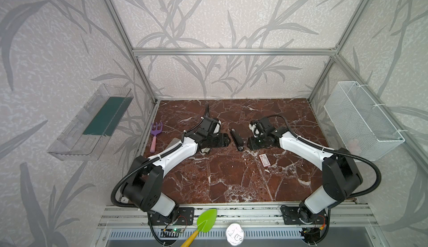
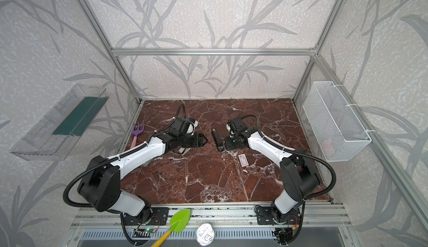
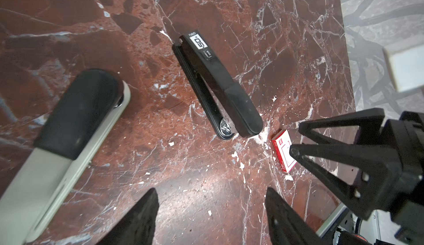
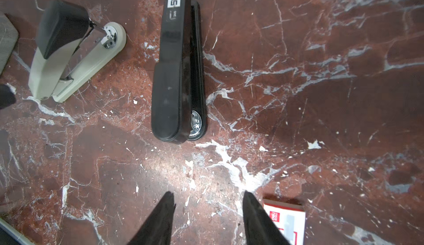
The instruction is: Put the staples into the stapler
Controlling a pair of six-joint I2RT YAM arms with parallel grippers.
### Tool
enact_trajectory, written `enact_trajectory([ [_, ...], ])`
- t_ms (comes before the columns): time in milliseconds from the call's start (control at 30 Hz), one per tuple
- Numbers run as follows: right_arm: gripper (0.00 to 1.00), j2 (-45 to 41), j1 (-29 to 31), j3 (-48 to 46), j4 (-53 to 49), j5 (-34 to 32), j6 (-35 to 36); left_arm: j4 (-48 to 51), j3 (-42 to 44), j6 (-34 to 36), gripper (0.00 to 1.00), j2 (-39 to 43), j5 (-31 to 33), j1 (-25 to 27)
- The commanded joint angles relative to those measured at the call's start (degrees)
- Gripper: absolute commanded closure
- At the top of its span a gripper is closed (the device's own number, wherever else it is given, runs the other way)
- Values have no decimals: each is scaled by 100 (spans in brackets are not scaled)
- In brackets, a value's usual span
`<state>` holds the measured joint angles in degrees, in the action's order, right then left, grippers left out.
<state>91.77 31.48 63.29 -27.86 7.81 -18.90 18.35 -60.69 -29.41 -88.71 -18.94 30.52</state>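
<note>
The black stapler [image 1: 236,139] [image 2: 217,140] lies shut on the marble table between my two grippers, its rounded end toward the front. Both wrist views show it whole [image 3: 218,87] [image 4: 176,71]. The staples' small white box with a red mark [image 1: 264,159] [image 2: 243,159] [image 3: 283,152] lies flat to the front right of the stapler. My left gripper [image 1: 228,139] [image 3: 211,190] stands open just left of the stapler, holding nothing. My right gripper [image 1: 248,142] [image 4: 208,193] is open and empty too, just right of the stapler's rounded end, with the box [image 4: 286,221] beside one finger.
A beige-and-black stapler [image 3: 68,129] [image 4: 68,55] lies left of the black one, under my left arm. A purple hand fork [image 1: 154,137] rests at the table's left edge. A white mesh basket [image 1: 361,121] hangs on the right wall and a clear tray [image 1: 92,123] on the left.
</note>
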Motion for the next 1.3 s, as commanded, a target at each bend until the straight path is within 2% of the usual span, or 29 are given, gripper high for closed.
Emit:
enact_trajectory([
  [0, 50, -369, -133, -319, 293, 201, -109, 1039, -782, 825, 22, -487, 107, 188],
  [133, 50, -598, -343, -677, 438, 335, -238, 2134, -1981, 1007, 21, -1259, 177, 202],
  [300, 50, -744, -398, -976, 603, 256, -409, 2459, -2796, 138, 20, -1965, 243, 447],
  [433, 50, -775, -404, -1184, 814, 224, -548, 2789, -3420, -290, 20, -2442, 643, 756],
  [600, 50, -763, -403, -1382, 1014, 230, -623, 2996, -3777, -749, 21, -2826, 923, 1013],
  [700, 50, -750, -411, -1471, 1118, 259, -668, 3143, -3917, -690, 22, -2925, 1270, 1119],
  [867, 50, -733, -423, -1554, 1228, 273, -721, 3514, -4245, -721, 25, -3161, 1456, 1184],
  [1267, 51, -802, -417, -1845, 1449, 222, -895, 3494, -5066, -988, 30, -3897, 1414, 1205],
])
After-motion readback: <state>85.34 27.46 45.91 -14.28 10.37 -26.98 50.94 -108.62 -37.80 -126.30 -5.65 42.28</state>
